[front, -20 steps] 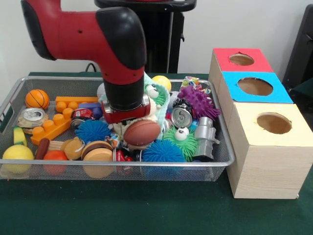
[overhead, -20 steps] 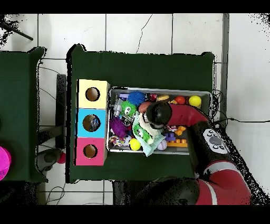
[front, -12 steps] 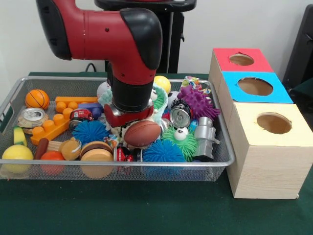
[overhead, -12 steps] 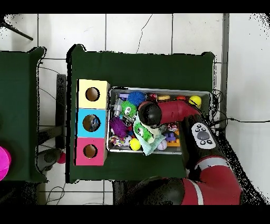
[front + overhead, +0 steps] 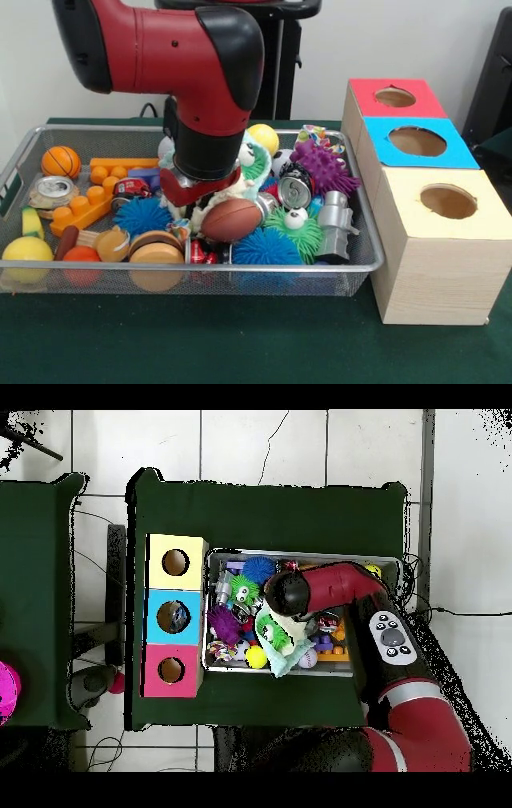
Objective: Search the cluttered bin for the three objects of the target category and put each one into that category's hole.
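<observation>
Pincer (image 5: 200,194) on the red and black arm (image 5: 184,56) is sunk among the toys in the wire-mesh bin (image 5: 364,264), pressed against a pale plush toy (image 5: 254,164); its fingers are hidden, so though it is set to close, I cannot tell whether it is holding anything.

Dark green cloth covers the table (image 5: 240,344). White wall stands behind it, and the overhead view shows pale floor tiles (image 5: 300,444) around it.

At 3 o'clock of the bin in the front view stands a light wooden box (image 5: 436,264) with three round holes: a red-topped hole (image 5: 394,97), a blue-topped hole (image 5: 417,141) and a cream-topped hole (image 5: 448,201).

Just at 5 o'clock of the pincer lies a smooth brown toy football (image 5: 232,219). A bristly blue spiky ball (image 5: 266,248) sits below it at the near wall, beside a green spiky ball with googly eyes (image 5: 302,230). A purple spiky rubber toy (image 5: 324,166) and a shiny drink can (image 5: 298,189) lie toward the box side. At 9 o'clock of the arm are orange plastic building blocks (image 5: 88,202), a small orange basketball (image 5: 61,161) and another blue spiky ball (image 5: 146,214). A smooth yellow ball (image 5: 27,254) rests in the near corner at 8 o'clock, and a toy hamburger (image 5: 157,254) sits against the near wall.
</observation>
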